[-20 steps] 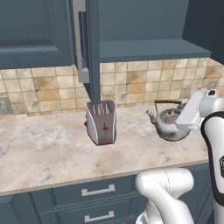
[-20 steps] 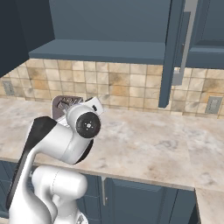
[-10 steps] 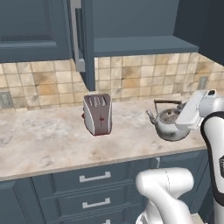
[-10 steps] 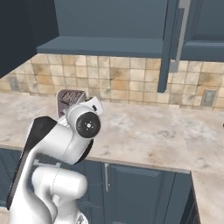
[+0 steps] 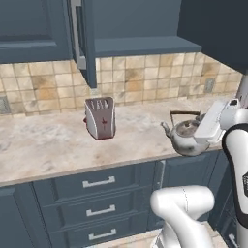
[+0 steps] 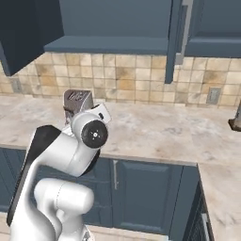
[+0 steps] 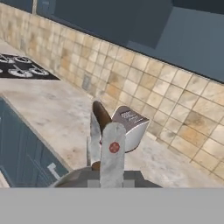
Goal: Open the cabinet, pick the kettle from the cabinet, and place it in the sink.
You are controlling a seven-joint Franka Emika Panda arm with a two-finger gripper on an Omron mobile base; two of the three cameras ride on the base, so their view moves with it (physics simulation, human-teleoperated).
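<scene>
One step left: cabinet is open, kettle is out and in the grip, so this is the carry to the sink.

Left base view: kettle hangs over the near edge of the counter, right of the toaster, with the white hand against its right side. Gripper is mostly hidden behind the hand body, jaws not visible here. No sink here, so my guess is the base has to keep driving before any lowering.

Right base view: open cabinet door up top, toaster partly behind the arm's elbow. Kettle hidden by the arm.

Hand view: fingers clamped on the kettle's brown-topped handle, lid just below, toaster beyond, stove burners far left.

Versus a second ago: whole scene has slid in both base views, toaster further left in the left view and cabinet edges shifted. That's the base moving, not the objects. Kettle sits the same against the hand.
</scene>
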